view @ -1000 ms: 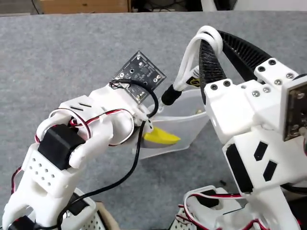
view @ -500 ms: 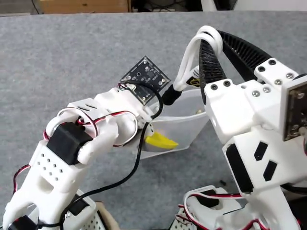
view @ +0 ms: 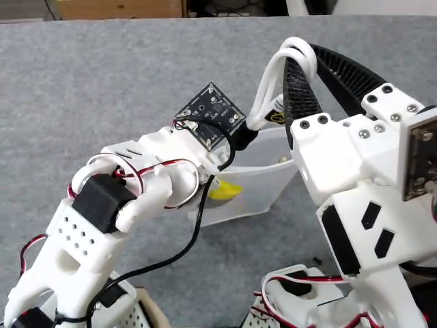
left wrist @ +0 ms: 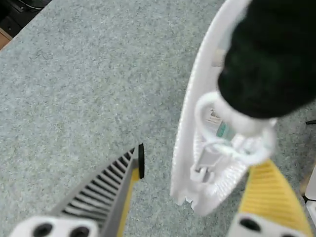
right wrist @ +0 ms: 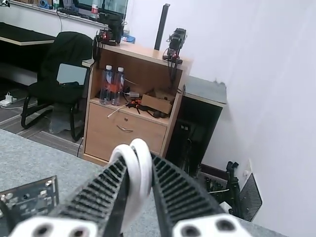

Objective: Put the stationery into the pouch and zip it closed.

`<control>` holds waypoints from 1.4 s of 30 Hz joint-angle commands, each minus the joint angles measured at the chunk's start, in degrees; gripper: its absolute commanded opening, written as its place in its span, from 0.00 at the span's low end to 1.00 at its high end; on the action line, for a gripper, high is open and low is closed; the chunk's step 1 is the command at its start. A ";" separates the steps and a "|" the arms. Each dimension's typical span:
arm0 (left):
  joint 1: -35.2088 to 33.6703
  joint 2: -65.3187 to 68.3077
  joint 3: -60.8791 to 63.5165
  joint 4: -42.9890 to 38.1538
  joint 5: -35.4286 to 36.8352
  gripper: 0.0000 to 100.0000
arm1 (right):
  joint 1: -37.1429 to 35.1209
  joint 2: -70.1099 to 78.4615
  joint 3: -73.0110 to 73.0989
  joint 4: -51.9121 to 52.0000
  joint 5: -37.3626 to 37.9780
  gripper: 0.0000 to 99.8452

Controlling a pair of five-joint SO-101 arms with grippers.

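Much of the pouch [view: 254, 179] hidden by left arm [view: 136, 191] and right arm [view: 355, 157], items inside [left wrist: 223, 129] indistinct, black shape [left wrist: 269, 54] blurred.

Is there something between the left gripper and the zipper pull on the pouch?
Nothing visible does. The zipper pull at the end of the pouch sits between the open fingers of the left gripper; the black cord end hangs beyond it.

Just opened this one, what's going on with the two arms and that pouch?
The right claw is shut on a white cord loop, which it holds up high and which runs down to the translucent pouch. The left claw is open, with one jaw on either side of the pouch's zip end. The yellow at the pouch is a jaw of the left claw. I cannot tell how far the zip is drawn.
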 commanded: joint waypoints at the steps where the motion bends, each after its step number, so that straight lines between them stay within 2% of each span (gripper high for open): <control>1: 0.48 -0.18 0.13 -1.49 -0.26 0.33 | -0.26 -0.48 -1.36 0.18 0.35 0.01; 22: 0.48 -0.18 -0.31 -1.41 -0.26 0.32 | -0.26 -0.48 -1.36 0.97 0.35 0.01; 29: 2.86 -0.18 -0.13 -1.49 -0.26 0.13 | -0.26 -0.48 -1.36 0.97 0.35 0.01; 32: 3.74 -0.18 -0.13 -1.49 -0.26 0.08 | -0.26 -0.48 -1.36 0.97 0.35 0.01; 38: 3.82 -0.18 -0.31 -1.49 -0.35 0.03 | -0.35 -0.48 -1.36 1.76 0.35 0.01; 42: 3.82 -0.18 -0.31 -1.49 -0.35 0.03 | -0.26 -0.48 -1.36 2.46 0.35 0.01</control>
